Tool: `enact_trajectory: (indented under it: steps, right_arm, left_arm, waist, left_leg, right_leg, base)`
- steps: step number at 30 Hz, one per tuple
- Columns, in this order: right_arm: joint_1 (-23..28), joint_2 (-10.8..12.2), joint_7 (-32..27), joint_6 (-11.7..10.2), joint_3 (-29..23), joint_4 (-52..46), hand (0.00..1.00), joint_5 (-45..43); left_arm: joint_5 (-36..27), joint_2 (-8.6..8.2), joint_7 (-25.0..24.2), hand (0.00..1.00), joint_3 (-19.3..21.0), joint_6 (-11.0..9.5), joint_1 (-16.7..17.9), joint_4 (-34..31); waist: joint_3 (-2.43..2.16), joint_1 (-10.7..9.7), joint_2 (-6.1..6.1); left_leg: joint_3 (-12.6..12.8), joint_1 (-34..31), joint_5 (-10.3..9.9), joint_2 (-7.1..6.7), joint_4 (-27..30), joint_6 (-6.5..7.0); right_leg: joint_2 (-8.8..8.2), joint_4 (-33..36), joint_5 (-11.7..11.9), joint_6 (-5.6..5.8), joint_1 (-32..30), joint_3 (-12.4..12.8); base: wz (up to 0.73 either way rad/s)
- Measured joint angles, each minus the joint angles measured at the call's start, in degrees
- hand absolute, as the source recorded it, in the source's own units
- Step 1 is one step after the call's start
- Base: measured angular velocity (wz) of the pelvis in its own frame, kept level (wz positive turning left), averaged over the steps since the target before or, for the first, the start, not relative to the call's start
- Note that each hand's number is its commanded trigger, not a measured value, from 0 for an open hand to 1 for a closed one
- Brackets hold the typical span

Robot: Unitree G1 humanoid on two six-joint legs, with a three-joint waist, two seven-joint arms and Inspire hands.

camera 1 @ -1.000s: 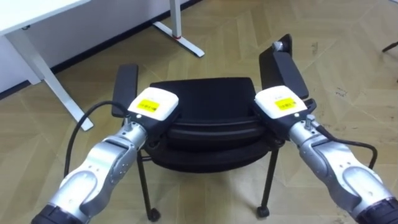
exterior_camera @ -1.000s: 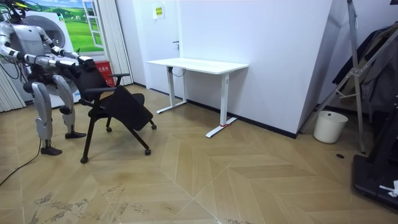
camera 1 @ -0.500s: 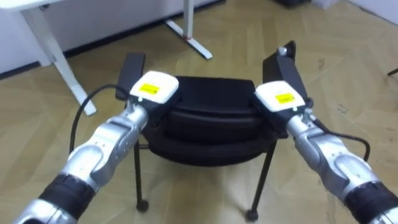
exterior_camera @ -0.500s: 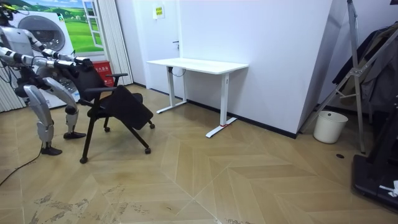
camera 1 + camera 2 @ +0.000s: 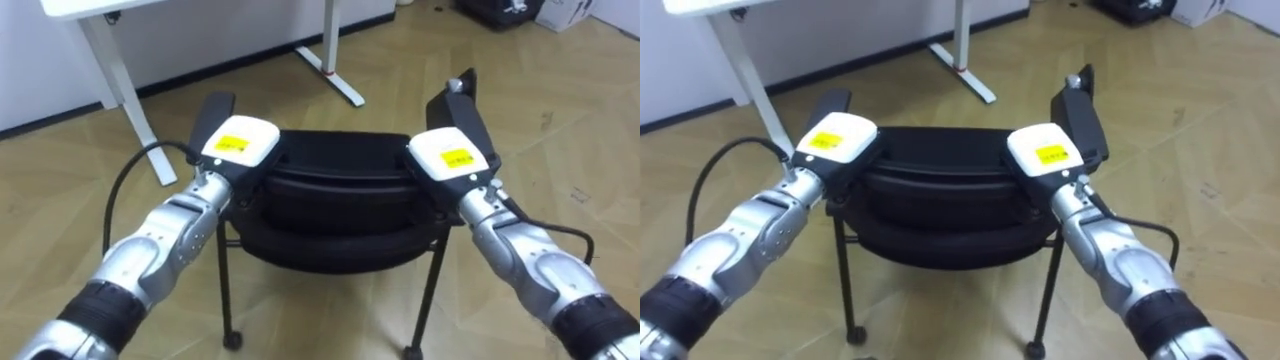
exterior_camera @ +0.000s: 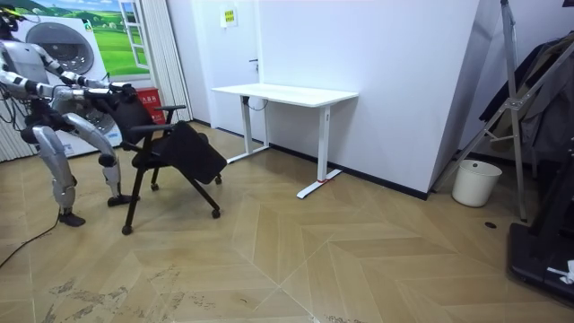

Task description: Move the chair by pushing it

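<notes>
The robot's left hand (image 5: 238, 150) and right hand (image 5: 450, 160) lay on the curved top edge of a black padded chair (image 5: 340, 195). It stood on thin metal legs on the herringbone wood floor (image 5: 560, 110), near a white tabletop (image 6: 287, 92). Whether the fingers were apart or clamped on the backrest could not be told.

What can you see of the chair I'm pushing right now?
The chair is black, with a padded backrest, two flat armrests, thin dark legs and small casters. It stands on the wooden floor short of the white desk, back toward the robot. In the room view its seat slopes down. The left robot hand and right robot hand rest at the backrest's top corners.
</notes>
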Motion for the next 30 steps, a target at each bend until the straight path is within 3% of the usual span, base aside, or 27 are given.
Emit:
enact_trajectory:
  steps: [1,2,3,4,5,6,7,8,11,12,14,15,16,17,18,20,23,25,26,27,30]
  right_arm:
    - [-0.5,0.2,-0.1,0.2,0.0,0.1,1.00,0.5]
    - [-1.8,0.4,-0.1,0.3,0.0,0.8,1.00,0.4]
    - [-2.7,0.6,0.0,0.4,0.0,1.7,1.00,0.3]
    - [-2.9,0.6,0.1,0.5,0.0,1.8,1.00,0.3]
    - [-2.8,0.6,0.1,0.5,0.0,1.9,1.00,0.3]
    - [-2.8,0.8,0.1,0.5,0.0,2.0,1.00,0.3]
    - [-3.0,1.0,0.0,0.4,0.0,2.5,1.00,0.3]
    - [-3.7,1.3,-0.2,0.4,0.0,3.1,1.00,0.1]
    - [-5.3,1.3,-1.1,0.3,0.5,4.1,1.00,0.0]
    - [-5.3,1.3,-1.3,0.3,0.5,4.3,1.00,0.0]
    - [-5.1,1.4,-1.8,0.3,0.8,4.5,1.00,0.0]
    - [-5.2,1.2,-1.9,0.3,1.3,4.5,1.00,0.1]
    - [-5.2,1.3,-2.0,0.3,1.5,4.5,1.00,0.1]
    - [-5.2,1.1,-2.1,0.4,1.5,4.7,1.00,0.1]
    - [-5.4,1.2,-2.0,0.4,1.5,5.0,1.00,0.2]
    - [-5.8,1.2,-1.8,0.3,1.5,5.6,1.00,0.3]
    - [-6.6,1.2,-1.5,0.3,1.5,5.8,1.00,0.3]
    - [-7.5,1.3,-0.9,0.3,1.6,6.0,1.00,0.2]
    - [-8.0,1.3,-0.4,0.3,1.6,6.1,1.00,0.3]
    - [-8.2,1.4,-0.4,0.3,1.6,6.1,1.00,0.3]
    - [-8.0,1.6,-0.4,-0.2,1.9,7.6,1.00,0.8]
  left_arm:
    - [0.0,0.39,0.4,1.00,0.0,-0.3,-0.8,0.1]
    - [0.0,0.02,0.9,1.00,0.0,-0.3,-1.7,1.1]
    - [0.0,-0.51,1.2,1.00,0.1,-0.3,-2.8,2.6]
    - [0.0,-0.65,1.3,1.00,0.0,-0.4,-3.0,3.0]
    - [0.0,-0.85,1.6,1.00,0.0,-0.6,-3.1,3.4]
    - [0.0,-0.85,1.9,1.00,0.0,-0.9,-3.1,3.7]
    - [0.0,-0.75,2.5,1.00,0.1,-1.3,-3.3,4.3]
    - [-0.3,-0.69,3.1,1.00,0.1,-1.5,-3.8,5.1]
    - [-2.2,-0.61,4.2,1.00,-1.1,-1.5,-5.4,7.0]
    - [-2.4,-0.58,4.5,1.00,-1.4,-1.5,-5.7,7.5]
    - [-2.6,-0.78,4.9,1.00,-1.5,-1.9,-5.7,8.3]
    - [-3.0,-0.83,5.0,1.00,-1.5,-1.9,-5.7,8.7]
    - [-3.1,-0.95,5.2,1.00,-1.3,-1.9,-5.7,9.2]
    - [-3.1,-1.39,5.2,1.00,-1.1,-1.8,-5.7,9.8]
    - [-3.1,-1.64,5.3,1.00,-1.2,-1.8,-5.6,10.0]
    - [-3.0,-1.99,5.7,1.00,-1.2,-1.7,-5.6,10.2]
    - [-2.8,-2.52,5.9,1.00,-1.1,-0.8,-5.6,9.6]
    - [-2.8,-2.41,6.1,1.00,-0.6,-0.7,-5.6,9.4]
    - [-2.8,-2.34,6.3,1.00,-0.3,-0.7,-5.6,9.4]
    - [-2.8,-2.40,6.4,1.00,-0.2,-0.6,-5.7,9.4]
    - [-2.9,-2.41,6.4,1.00,-1.3,-0.1,-5.8,9.7]
  waist:
    - [0.27,0.2,-1.59]
    - [0.38,-0.1,-1.97]
    - [0.75,-0.1,-1.39]
    - [0.86,-0.1,-1.26]
    - [1.26,-0.6,-0.66]
    - [1.31,-0.7,-0.59]
    - [1.60,-0.7,-0.10]
    - [2.13,-0.8,0.77]
    - [2.85,-1.7,2.35]
    - [2.83,-1.8,2.32]
    - [2.53,-1.7,1.83]
    - [2.35,-1.6,1.52]
    - [1.95,-1.3,1.54]
    - [1.34,-1.1,2.32]
    - [1.24,-0.9,2.20]
    - [1.21,-0.1,2.16]
    - [1.10,0.1,1.83]
    - [1.21,0.6,1.58]
    - [1.27,1.1,1.23]
    - [1.39,1.1,1.04]
    - [1.71,1.1,0.66]
  left_leg:
    - [-1.0,0.5,-1.6,-2.34,0.6,1.45]
    - [-3.4,0.4,-2.5,-4.91,1.7,2.12]
    - [-4.6,0.6,-3.7,-5.84,3.2,2.23]
    - [-5.1,0.8,-4.2,-6.19,3.5,2.27]
    - [-6.9,1.2,-5.2,-6.63,4.3,2.35]
    - [-7.5,1.5,-5.7,-6.72,4.5,2.27]
    - [-9.1,1.8,-6.5,-6.96,5.1,2.13]
    - [-10.9,2.2,-7.2,-7.19,5.6,1.73]
    - [-15.0,2.4,-8.5,-7.54,6.8,0.54]
    - [-15.4,2.6,-8.9,-7.53,7.0,0.22]
    - [-17.0,3.4,-10.5,-7.41,8.0,-1.40]
    - [-17.8,3.5,-12.0,-7.30,9.6,-2.48]
    - [-18.5,3.2,-12.9,-7.02,10.8,-3.13]
    - [-18.2,3.0,-14.2,-5.14,12.9,-4.39]
    - [-16.6,3.6,-15.1,-2.70,13.3,-5.77]
    - [-15.2,4.6,-15.6,0.11,12.5,-6.94]
    - [-15.1,6.0,-14.8,1.73,10.0,-8.94]
    - [-15.3,6.8,-14.7,2.56,9.3,-9.45]
    - [-15.2,7.3,-14.3,2.90,10.1,-10.36]
    - [-15.2,7.0,-13.9,3.11,11.2,-9.85]
    - [-15.3,3.6,-9.3,5.22,22.3,-7.28]
  right_leg:
    - [-2.00,4.3,-0.6,1.27,-0.6,0.0]
    - [-4.59,12.8,0.8,0.56,-3.3,1.1]
    - [-6.24,21.5,5.7,0.24,-7.2,4.6]
    - [-6.79,25.1,8.7,0.31,-9.3,6.2]
    - [-7.39,30.8,14.9,0.42,-12.7,8.7]
    - [-7.21,32.7,17.2,0.50,-14.0,10.1]
    - [-6.42,35.0,17.9,1.37,-16.4,11.8]
    - [-5.66,35.1,15.8,2.31,-18.7,12.4]
    - [-4.35,29.2,12.6,2.90,-24.7,12.6]
    - [-4.46,26.8,12.6,2.91,-25.5,12.7]
    - [-4.60,12.8,12.9,3.38,-26.5,14.1]
    - [-4.46,6.8,14.6,3.72,-26.2,15.7]
    - [-4.25,7.1,15.3,3.68,-25.5,15.1]
    - [-3.86,8.3,14.9,1.97,-24.7,12.9]
    - [-4.19,9.4,14.0,0.31,-24.0,11.0]
    - [-4.17,9.8,13.0,-1.35,-22.6,8.8]
    - [-2.29,9.6,11.4,-3.16,-21.9,8.5]
    - [-1.43,9.8,10.4,-3.96,-21.7,8.6]
    - [-1.21,10.5,9.4,-4.50,-21.7,8.5]
    - [-1.19,10.8,8.8,-4.55,-21.4,8.3]
    - [-0.57,12.7,5.0,-4.96,-17.8,6.6]
  base:
    - [0.00]
    - [0.00]
    - [0.05]
    - [0.16]
    - [0.21]
    - [0.22]
    - [0.12]
    - [0.12]
    - [0.28]
    - [0.39]
    - [0.42]
    - [0.38]
    - [0.35]
    - [0.25]
    - [0.18]
    - [0.12]
    - [0.13]
    - [-0.02]
    - [0.00]
    - [0.11]
    - [0.20]
